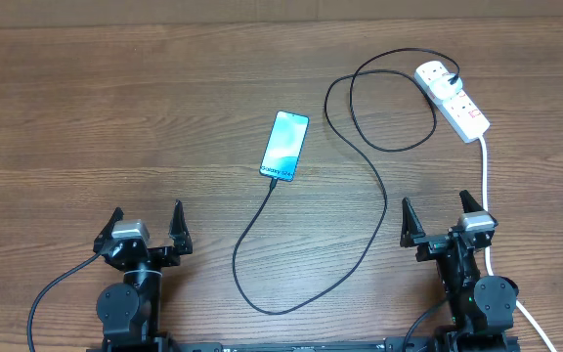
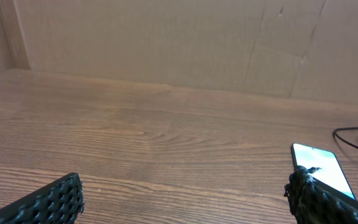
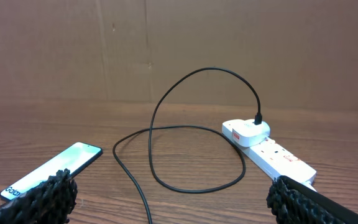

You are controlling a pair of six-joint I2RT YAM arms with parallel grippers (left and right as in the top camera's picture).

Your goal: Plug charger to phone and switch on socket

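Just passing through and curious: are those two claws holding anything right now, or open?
Left gripper: open, holding nothing.
Right gripper: open, holding nothing.

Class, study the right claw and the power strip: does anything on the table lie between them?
Nothing visible blocks it. Bare table separates the right claw from the power strip. The black charger cable loops just left of that line; the strip's white cord runs along its right.

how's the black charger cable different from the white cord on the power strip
The charger cable is thin and black; the white cord is thicker. The charger cable winds in wide loops from the socket to the phone; the white cord runs nearly straight toward the near edge. Both lie on the table and join the socket.
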